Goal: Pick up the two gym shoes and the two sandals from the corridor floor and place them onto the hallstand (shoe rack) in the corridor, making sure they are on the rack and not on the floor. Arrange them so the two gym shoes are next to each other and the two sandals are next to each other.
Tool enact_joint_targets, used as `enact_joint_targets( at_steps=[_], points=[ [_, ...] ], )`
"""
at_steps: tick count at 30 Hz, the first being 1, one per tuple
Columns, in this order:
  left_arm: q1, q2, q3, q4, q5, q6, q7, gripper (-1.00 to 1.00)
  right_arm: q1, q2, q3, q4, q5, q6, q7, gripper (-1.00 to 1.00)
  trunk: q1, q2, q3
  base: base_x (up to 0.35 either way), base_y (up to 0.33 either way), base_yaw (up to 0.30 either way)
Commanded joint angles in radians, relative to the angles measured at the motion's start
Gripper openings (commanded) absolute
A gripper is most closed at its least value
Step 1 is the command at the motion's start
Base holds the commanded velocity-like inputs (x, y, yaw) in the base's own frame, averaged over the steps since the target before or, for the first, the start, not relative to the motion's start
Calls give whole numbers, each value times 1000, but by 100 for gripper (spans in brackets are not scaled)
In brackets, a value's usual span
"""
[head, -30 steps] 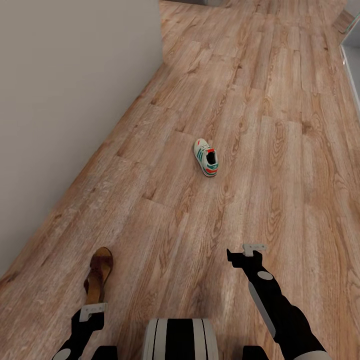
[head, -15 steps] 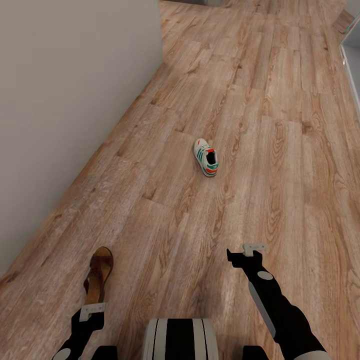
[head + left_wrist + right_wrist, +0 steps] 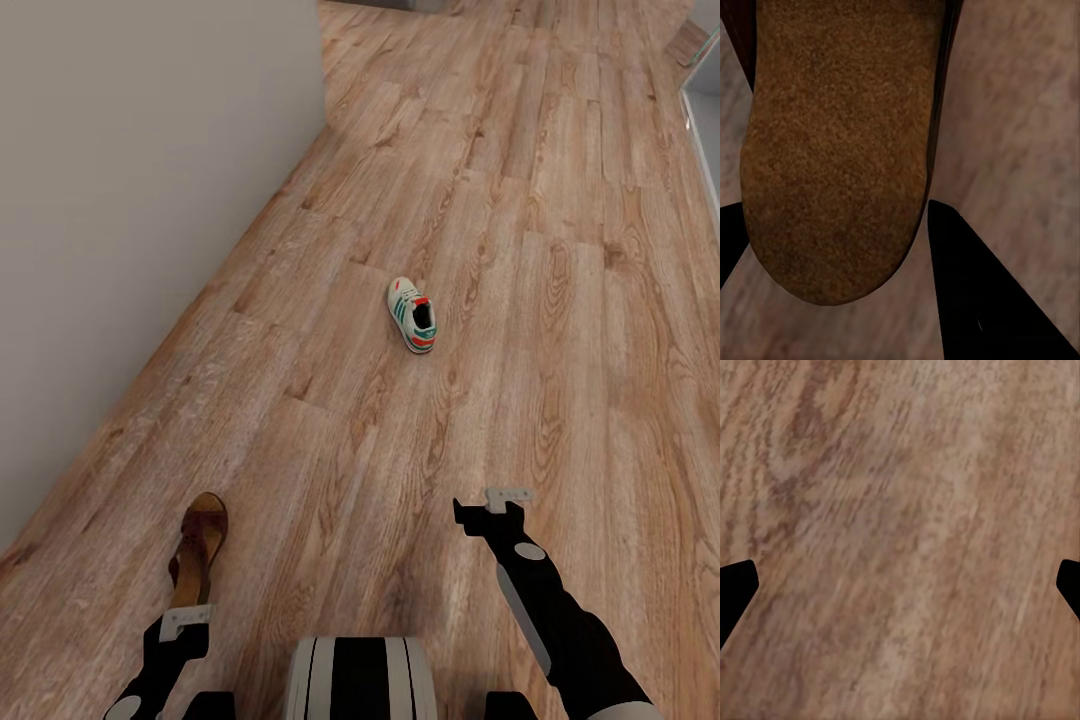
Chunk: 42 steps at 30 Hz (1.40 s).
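Left pincer closed in, one finger either side of the sandal heel, pinching it. Right pincer spread wide over bare planks, holding nothing. Sneaker lies well ahead, mid-corridor, beside no wall.

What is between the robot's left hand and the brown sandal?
Nothing visible. The left gripper has closed on the sandal, fingers against either side of its end, with bare floor around.
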Motion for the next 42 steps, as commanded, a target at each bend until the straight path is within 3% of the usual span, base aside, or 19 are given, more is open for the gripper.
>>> enact_joint_targets(
  at_steps=[1, 18, 28, 31, 32, 42],
  points=[
    [0, -1, 7, 0, -6, -3, -8, -100, 0, -1, 4, 0, -6, 5, -9, 100, -1, 0, 3, 0, 0, 0],
    [-1, -3, -7, -13, -21, 3, 0, -100, 2, -4, 2, 13, -3, 0, -8, 100, -8, 4, 69, 0, 0, 0],
    [1, 4, 4, 3, -17, 0, 3, -100, 2, -5, 3, 34, -2, -4, -9, 100, -13, 6, 108, 0, 0, 0],
    [1, 5, 6, 4, -14, -1, 3, -100, 10, -28, 2, 50, 5, -11, -22, 100, -14, 7, 121, 0, 0, -45],
    [3, 4, 7, 5, -13, -1, 4, -100, 48, -62, 3, 93, 8, -96, -62, 100, -15, 7, 126, 0, 0, -125],
    [40, 6, 9, 5, -10, -2, 6, -100, 151, -72, 3, 241, 7, -392, -83, 100, -19, 10, 179, 0, 0, -132]
  ],
)
